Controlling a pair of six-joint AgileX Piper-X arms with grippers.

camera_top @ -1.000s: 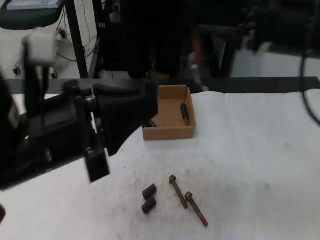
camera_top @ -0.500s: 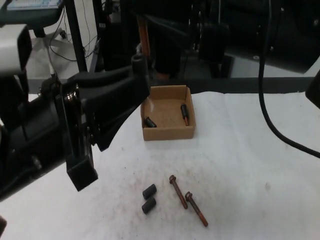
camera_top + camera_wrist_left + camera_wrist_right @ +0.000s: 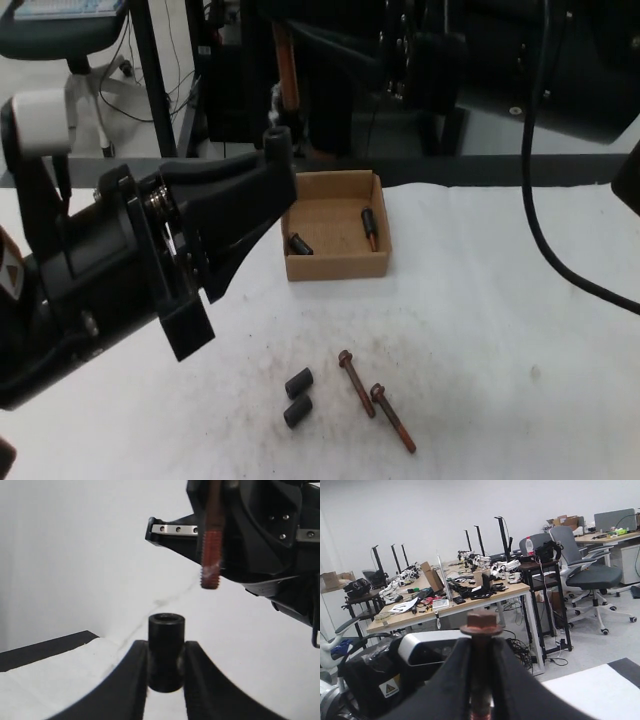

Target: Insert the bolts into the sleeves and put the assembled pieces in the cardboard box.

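Note:
My left gripper [image 3: 166, 656] is shut on an upright black sleeve [image 3: 166, 629], held up in the air with its open bore facing up. Just above and slightly to one side of it hangs the threaded tip of a rusty bolt [image 3: 210, 555]. My right gripper [image 3: 481, 680] is shut on that bolt [image 3: 481, 625], with the head sticking out past the fingers. In the high view the bolt [image 3: 288, 80] hangs over the left gripper [image 3: 277, 140], behind the cardboard box [image 3: 335, 266]. Two loose sleeves [image 3: 297, 383] and two loose bolts [image 3: 356, 384] lie on the white cloth near the front.
The box holds one assembled piece [image 3: 369, 226] and a dark piece [image 3: 300, 244] near its front left corner. The bulky left arm [image 3: 110, 270] covers the left side of the bench. A black cable [image 3: 545, 240] hangs at the right. The cloth to the right is bare.
The left arm has swung its gripper up and off the box's left side. The right arm has come in at the top with the bolt above the sleeve.

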